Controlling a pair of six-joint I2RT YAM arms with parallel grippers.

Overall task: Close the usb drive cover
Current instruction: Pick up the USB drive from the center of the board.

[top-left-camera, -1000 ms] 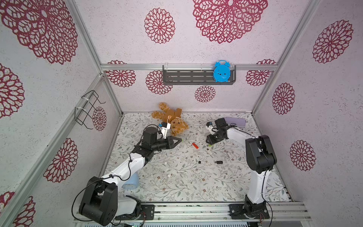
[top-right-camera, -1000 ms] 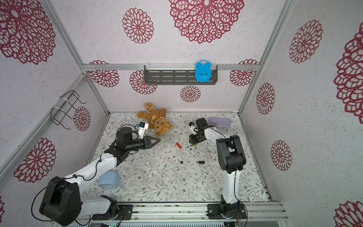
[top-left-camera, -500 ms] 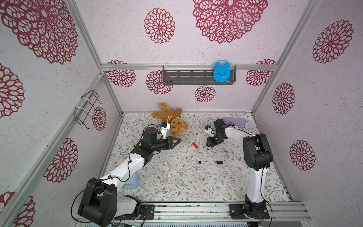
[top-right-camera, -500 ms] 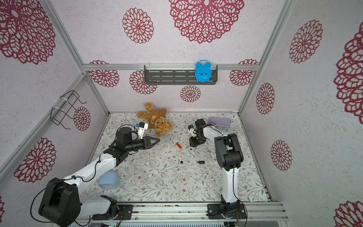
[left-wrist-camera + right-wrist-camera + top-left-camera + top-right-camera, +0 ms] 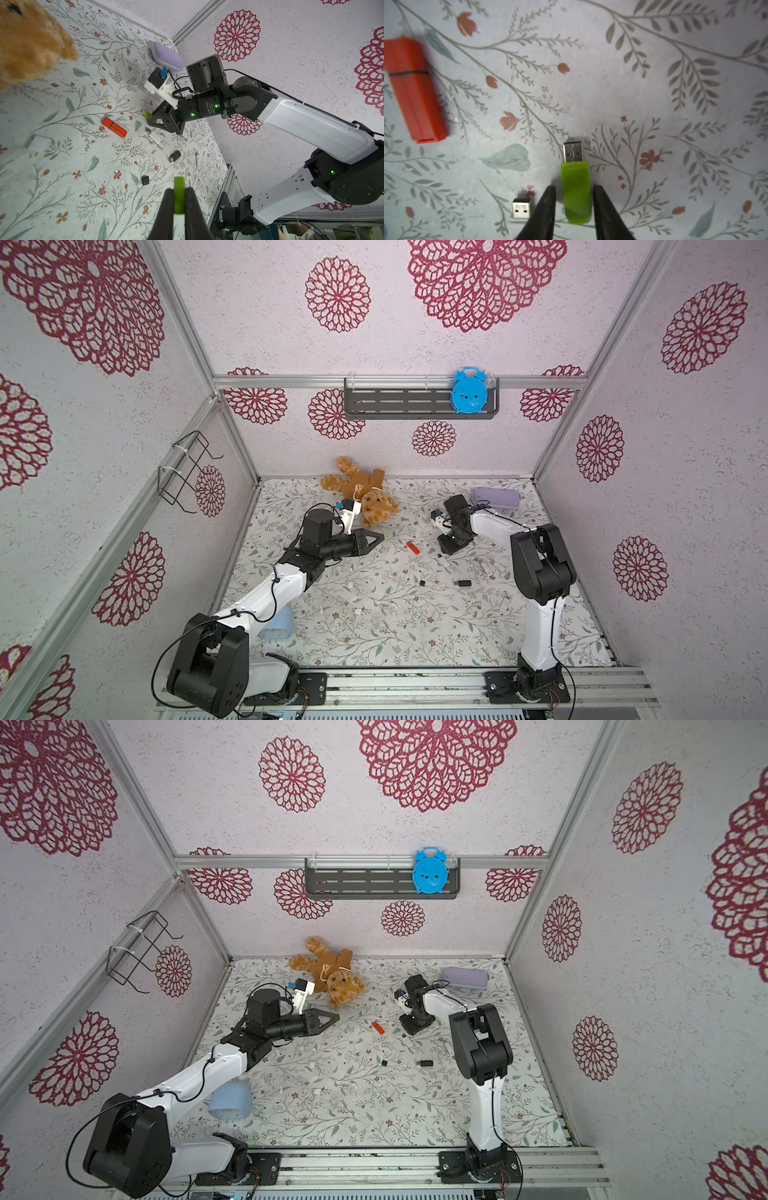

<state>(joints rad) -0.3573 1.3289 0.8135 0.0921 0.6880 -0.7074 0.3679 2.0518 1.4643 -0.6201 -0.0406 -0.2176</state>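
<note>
The right wrist view shows the green usb drive (image 5: 576,193) flat on the worktop (image 5: 623,83), its metal plug (image 5: 572,152) bare. The right gripper (image 5: 574,188) straddles it, unclamped, with a thin gap showing. In both top views the right arm (image 5: 490,526), folded steeply down at centre right, hides the drive. The left arm (image 5: 282,593) reaches out well above the worktop, and the left gripper (image 5: 179,189) is clamped on the green cover (image 5: 179,184) near frame centre.
</note>
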